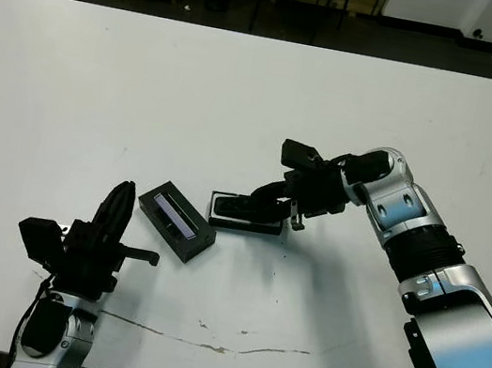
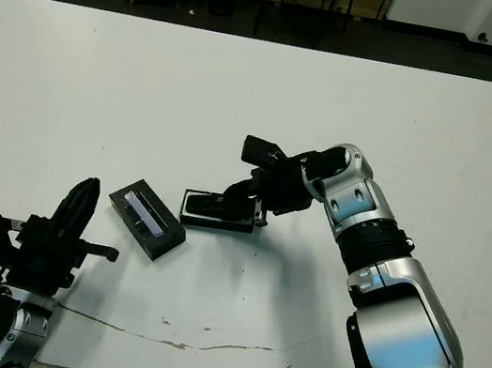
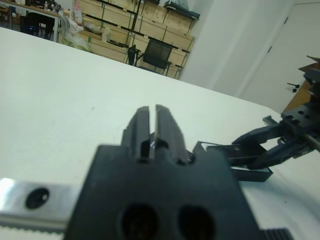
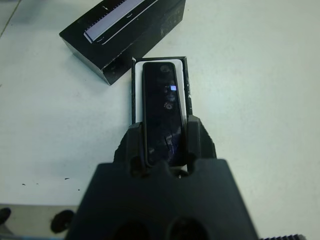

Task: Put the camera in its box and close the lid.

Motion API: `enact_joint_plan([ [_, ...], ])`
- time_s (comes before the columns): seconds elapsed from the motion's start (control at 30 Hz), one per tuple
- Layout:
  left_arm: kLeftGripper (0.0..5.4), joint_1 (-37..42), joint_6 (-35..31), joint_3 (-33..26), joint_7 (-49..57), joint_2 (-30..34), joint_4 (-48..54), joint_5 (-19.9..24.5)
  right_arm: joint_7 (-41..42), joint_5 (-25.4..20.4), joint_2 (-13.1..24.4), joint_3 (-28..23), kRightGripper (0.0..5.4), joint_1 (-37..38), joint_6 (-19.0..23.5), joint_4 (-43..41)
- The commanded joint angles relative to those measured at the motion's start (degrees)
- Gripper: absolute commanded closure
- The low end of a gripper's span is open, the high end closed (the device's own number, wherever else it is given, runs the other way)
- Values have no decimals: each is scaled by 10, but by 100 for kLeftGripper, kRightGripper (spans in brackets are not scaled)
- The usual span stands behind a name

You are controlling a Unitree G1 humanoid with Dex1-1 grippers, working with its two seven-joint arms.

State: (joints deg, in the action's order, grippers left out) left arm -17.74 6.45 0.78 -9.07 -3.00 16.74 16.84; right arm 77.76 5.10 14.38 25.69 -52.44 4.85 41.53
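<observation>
Head cam: right claw [image 1: 256, 207] grips camera over box [image 1: 244, 223], lid [image 1: 176, 222] beside on tabletop [image 1: 242, 98] | L wrist: left claw [image 3: 152, 131] clenched, empty | R wrist: camera [image 4: 162, 105] glossy, stiff, prob slippery; hold long edges.

1 camera [image 4: 161, 107], 1 box [image 1: 245, 223], 1 lid [image 1: 176, 221], 2 grippers, 1 white table [image 1: 242, 98]

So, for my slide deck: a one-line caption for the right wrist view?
Right gripper holding the slim black camera over the white-lined black box, black lid beside it.
</observation>
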Motion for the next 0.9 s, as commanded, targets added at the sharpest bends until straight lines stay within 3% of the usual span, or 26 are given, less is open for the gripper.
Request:
enact_joint_plan([
  [0.03, 540, -8, -17, 0, 6, 1, 3, 0, 6, 9, -17, 16, 446, 22, -35, 20],
  [0.17, 540, -5, -4, -2, -3, 2, -6, 2, 17, 14, -12, 17, 355, 4, -83, 37],
  [0.7, 540, -4, -19, -2, 4, 4, 0, 0, 41, 9, -15, -1, 4, -25, -71, 72],
  [0.9, 540, -1, -4, -4, -6, 5, -10, 0, 39, -1, -13, -16, 4, -26, -40, 62],
])
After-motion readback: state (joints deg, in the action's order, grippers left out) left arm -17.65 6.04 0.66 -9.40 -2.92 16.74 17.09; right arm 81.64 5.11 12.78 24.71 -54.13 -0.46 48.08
